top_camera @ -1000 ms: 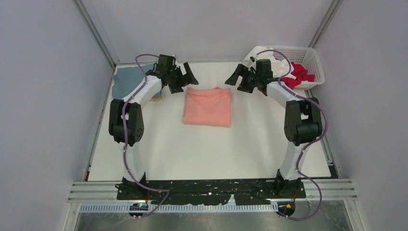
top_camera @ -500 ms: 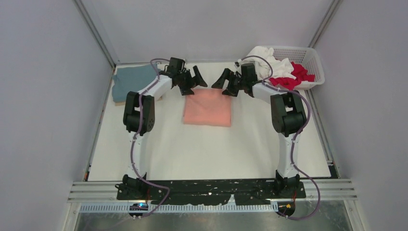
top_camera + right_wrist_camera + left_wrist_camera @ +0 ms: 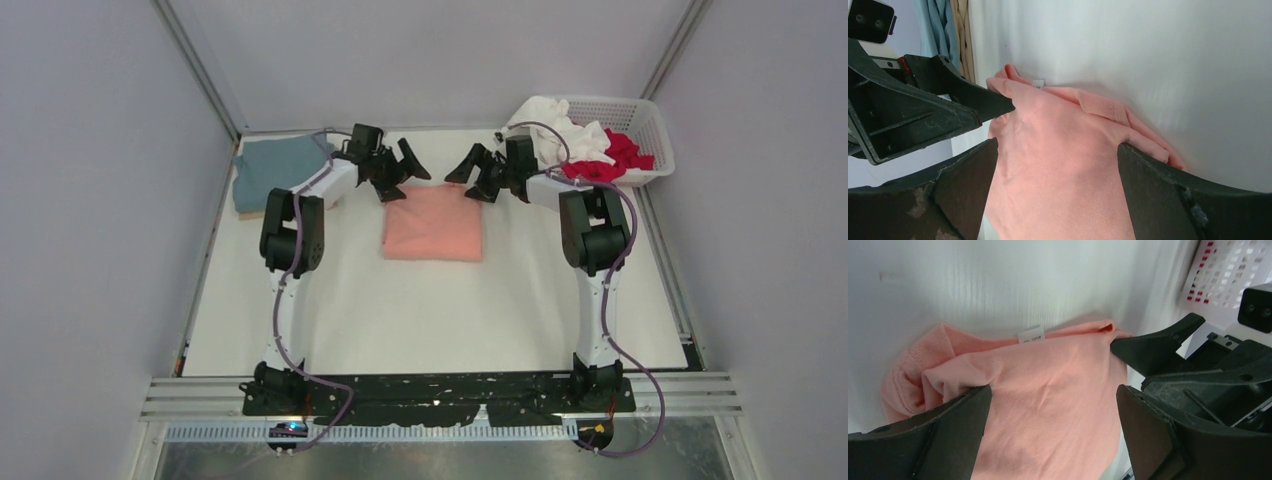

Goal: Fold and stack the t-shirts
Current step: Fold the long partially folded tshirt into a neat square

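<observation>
Salmon-pink t-shirt is lying folded on the counter. The left gripper and right gripper are hovering released and empty over its far edge. A white t-shirt and a red t-shirt are waiting in the basket.

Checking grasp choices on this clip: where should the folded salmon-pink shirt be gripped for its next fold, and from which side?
Probably grip the salmon-pink shirt at the two corners of its far edge, one per arm, coming down from above. It lies flat as a rectangle, label at that edge, and the left gripper and right gripper hang over those corners, jaws open.
</observation>
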Robot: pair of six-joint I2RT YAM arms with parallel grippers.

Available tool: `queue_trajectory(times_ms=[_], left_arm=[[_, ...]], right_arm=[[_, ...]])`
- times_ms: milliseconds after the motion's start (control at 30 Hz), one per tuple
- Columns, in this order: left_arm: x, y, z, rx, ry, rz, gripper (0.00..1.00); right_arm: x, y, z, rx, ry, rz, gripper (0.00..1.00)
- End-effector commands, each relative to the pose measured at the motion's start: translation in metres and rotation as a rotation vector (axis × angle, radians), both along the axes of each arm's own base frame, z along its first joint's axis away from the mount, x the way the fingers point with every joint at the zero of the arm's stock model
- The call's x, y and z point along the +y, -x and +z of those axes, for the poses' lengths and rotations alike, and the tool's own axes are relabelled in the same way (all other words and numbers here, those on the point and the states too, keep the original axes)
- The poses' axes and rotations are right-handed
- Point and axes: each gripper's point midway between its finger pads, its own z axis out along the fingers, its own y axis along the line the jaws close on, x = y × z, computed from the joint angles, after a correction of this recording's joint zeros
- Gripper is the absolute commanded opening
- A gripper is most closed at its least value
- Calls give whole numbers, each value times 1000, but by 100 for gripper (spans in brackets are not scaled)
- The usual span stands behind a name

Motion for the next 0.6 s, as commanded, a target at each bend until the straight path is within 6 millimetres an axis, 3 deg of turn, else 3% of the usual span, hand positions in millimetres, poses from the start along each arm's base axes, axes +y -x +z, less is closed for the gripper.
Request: queue_trajectory(times_ms=[0,100,167,267,367,467,500,533,567], left_arm=[[13,62,-26,121,-85,-8,100],[19,88,-25,113,-117,-5,99],[20,88,-15,76,-108,-5,100],[22,65,23,-40,-139,7,100],[20,67,65,-113,-156,-17,100],[13,92,86,-182,-175,-41,100],[5,102,89,-197,-138,-68,100],[-4,114,90,-196,-99,-96,100],[-9,126,86,-180,-69,-116,100]], right_arm=[[-11,42,-26,97,53,0,95],[-19,71,-28,101,65,-3,95],[-22,71,-16,60,77,-4,95],[-27,54,12,-27,137,-1,95],[-29,43,55,-109,156,-3,95],[-32,57,97,-198,167,-8,95],[-33,68,90,-181,173,-4,95],[-31,78,106,-212,156,0,95],[-31,92,94,-192,150,7,95]])
